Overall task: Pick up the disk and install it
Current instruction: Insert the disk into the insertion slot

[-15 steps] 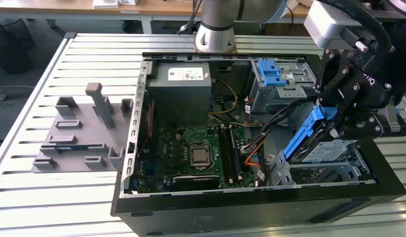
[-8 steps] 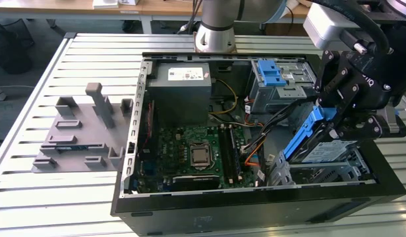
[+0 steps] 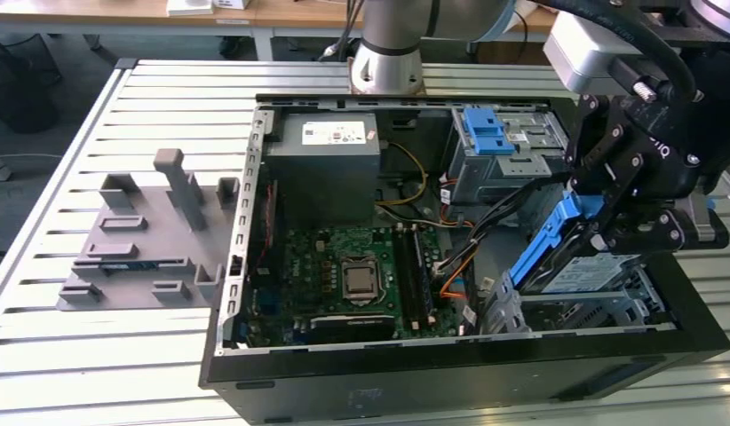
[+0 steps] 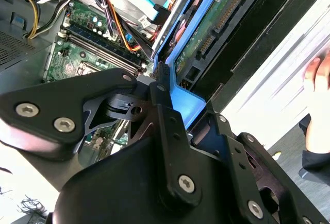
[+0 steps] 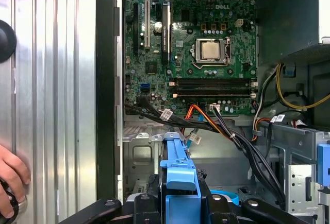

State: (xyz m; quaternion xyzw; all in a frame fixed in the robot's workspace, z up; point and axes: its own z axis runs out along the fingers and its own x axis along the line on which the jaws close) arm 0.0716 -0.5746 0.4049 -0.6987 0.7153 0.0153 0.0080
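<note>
We see the jaws clamped on the blue frame of the disk [image 3: 576, 273], tilted over the metal drive cage [image 3: 608, 309] inside the open computer case [image 3: 460, 368]; we judge insertion is in hand and calls for squaring the disk to the cage.

Nothing legible: the white sticker [image 3: 337, 133] on the power-supply box [image 3: 323, 182] and the label of the disk [image 3: 588, 273], toward the exterior view's right of that box, bear print too small.

Slatted table [image 3: 57, 373] carries computer case [image 3: 460, 386], grey fixture [image 3: 140, 257].
</note>
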